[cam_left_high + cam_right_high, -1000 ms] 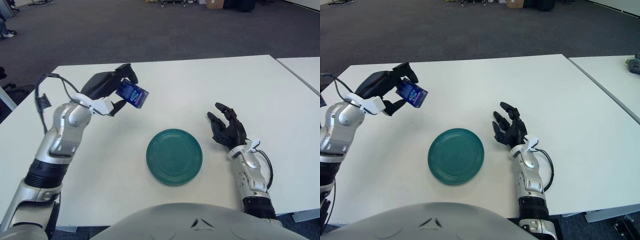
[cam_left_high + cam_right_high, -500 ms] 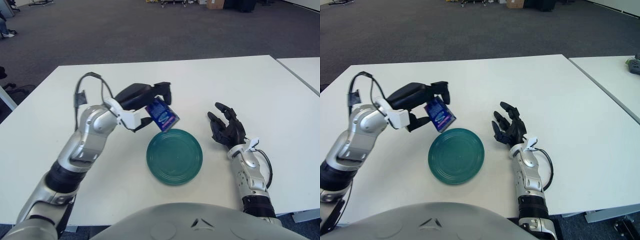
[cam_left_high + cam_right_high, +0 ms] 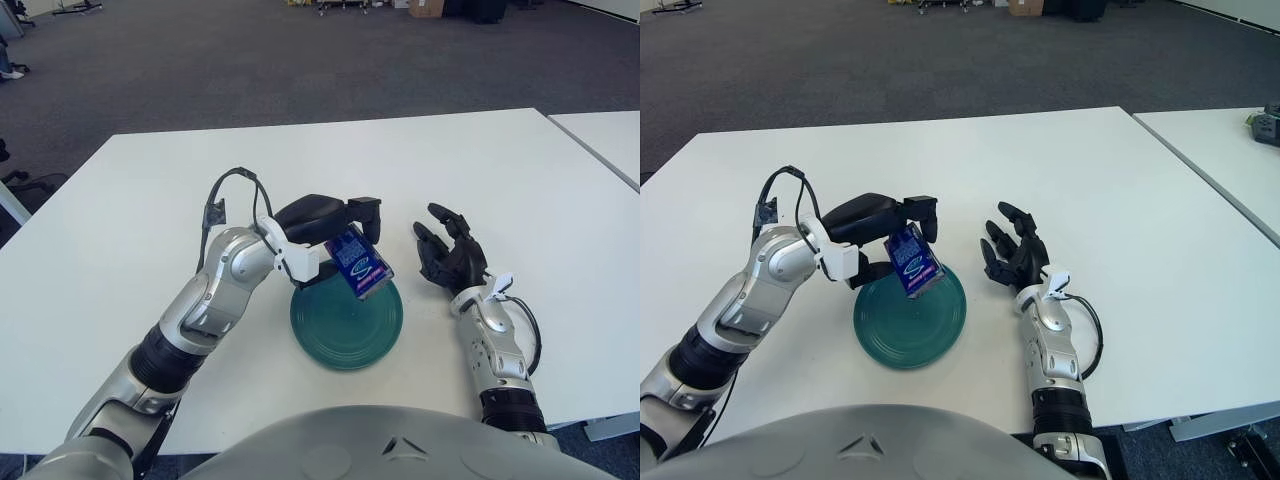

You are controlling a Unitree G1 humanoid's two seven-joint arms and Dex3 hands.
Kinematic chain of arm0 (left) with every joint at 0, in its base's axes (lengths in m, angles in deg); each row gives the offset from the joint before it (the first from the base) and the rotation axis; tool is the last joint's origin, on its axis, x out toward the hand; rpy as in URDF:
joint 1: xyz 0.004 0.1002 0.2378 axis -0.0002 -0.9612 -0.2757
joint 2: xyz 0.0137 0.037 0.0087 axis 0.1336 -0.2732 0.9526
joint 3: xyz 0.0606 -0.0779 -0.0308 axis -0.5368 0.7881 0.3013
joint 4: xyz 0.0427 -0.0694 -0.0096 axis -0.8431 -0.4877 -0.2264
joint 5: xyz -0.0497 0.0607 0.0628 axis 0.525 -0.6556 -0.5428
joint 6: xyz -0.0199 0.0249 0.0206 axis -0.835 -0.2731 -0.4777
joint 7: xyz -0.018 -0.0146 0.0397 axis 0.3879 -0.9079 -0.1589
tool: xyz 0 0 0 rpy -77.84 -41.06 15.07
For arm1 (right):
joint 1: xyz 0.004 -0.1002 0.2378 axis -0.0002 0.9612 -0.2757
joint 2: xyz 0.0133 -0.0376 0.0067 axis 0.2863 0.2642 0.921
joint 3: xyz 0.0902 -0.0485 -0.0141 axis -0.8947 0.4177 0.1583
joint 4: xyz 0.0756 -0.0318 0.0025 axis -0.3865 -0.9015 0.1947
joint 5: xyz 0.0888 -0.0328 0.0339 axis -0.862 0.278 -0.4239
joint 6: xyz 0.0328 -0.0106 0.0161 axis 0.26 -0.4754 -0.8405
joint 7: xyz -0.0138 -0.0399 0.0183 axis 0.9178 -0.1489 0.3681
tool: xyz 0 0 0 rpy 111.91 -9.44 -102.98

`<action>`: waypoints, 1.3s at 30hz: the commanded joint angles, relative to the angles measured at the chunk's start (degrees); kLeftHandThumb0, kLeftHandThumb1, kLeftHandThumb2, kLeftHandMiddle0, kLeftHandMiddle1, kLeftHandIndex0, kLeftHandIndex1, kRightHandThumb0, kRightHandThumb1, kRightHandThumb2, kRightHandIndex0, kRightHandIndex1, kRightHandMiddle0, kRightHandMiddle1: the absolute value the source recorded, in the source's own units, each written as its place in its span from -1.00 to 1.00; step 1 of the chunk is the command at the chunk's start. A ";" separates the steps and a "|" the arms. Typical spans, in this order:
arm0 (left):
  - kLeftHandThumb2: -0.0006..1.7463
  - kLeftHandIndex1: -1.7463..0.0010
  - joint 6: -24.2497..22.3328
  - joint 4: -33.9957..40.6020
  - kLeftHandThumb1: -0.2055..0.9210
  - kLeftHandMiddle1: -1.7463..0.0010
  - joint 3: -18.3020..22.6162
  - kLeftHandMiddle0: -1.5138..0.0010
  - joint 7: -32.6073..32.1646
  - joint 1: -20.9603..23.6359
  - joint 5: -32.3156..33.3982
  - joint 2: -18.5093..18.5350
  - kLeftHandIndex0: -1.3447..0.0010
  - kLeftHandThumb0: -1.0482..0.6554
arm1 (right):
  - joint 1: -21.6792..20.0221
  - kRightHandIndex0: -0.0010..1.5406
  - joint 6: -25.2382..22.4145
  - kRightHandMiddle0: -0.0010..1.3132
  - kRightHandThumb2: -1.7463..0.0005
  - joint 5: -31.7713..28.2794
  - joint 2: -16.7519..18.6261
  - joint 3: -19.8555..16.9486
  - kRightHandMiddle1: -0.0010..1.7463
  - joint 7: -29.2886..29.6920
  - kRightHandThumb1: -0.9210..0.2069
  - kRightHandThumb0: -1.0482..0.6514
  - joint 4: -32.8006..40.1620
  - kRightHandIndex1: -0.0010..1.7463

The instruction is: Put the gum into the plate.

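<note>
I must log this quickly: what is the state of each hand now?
Left hand: closed on the gum, held over the plate.
Right hand: open, holding nothing, resting on the table right of the plate.

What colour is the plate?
Dark teal green plate, plain with no pattern; it shows best in the left eye view.

Left hand (image 3: pixel 335 225) extended forward, fingers clamped; right hand (image 3: pixel 449 257) rests with fingers spread.

White table (image 3: pixel 150 200) — a second table (image 3: pixel 610 140) just beside it; grey carpet (image 3: pixel 200 60) beyond.
</note>
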 commanded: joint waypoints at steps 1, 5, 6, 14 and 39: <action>0.82 -1.00 2.74 -3.09 -0.58 -0.83 -2.58 -0.04 0.02 1.43 -2.76 0.30 -0.02 0.23 | 3.58 -0.43 -6.73 -1.00 -0.01 0.68 0.62 0.65 -0.13 1.11 -0.09 -0.27 -3.89 -0.98; 0.80 -1.00 3.71 -5.73 -0.54 -0.86 -6.02 0.01 0.58 1.88 -5.92 -1.16 -0.02 0.23 | 3.69 -0.41 -6.50 -1.00 0.06 1.10 0.63 0.67 -0.16 1.39 -0.19 -0.32 -3.95 -0.99; 0.80 -1.00 3.37 -5.86 -0.53 -0.86 -6.86 0.02 1.10 2.02 -6.71 -1.59 -0.02 0.23 | 3.71 -0.41 -6.35 -1.00 0.07 1.37 0.57 0.70 -0.17 1.58 -0.21 -0.33 -4.02 -0.99; 0.71 -1.00 3.13 -5.05 -0.38 -0.93 -10.48 0.16 8.61 5.48 -10.42 -1.51 0.05 0.23 | 3.89 -0.46 -5.45 -1.00 0.20 2.94 0.17 1.33 -0.25 2.04 -0.40 -0.41 -3.88 -1.00; 0.62 -0.99 -3.57 0.69 -0.29 -0.84 -14.60 0.20 28.55 8.53 -15.71 -1.96 0.03 0.24 | 3.66 -0.43 -6.08 -1.00 0.22 1.84 0.76 0.72 -0.14 1.30 -0.37 -0.38 -4.30 -1.00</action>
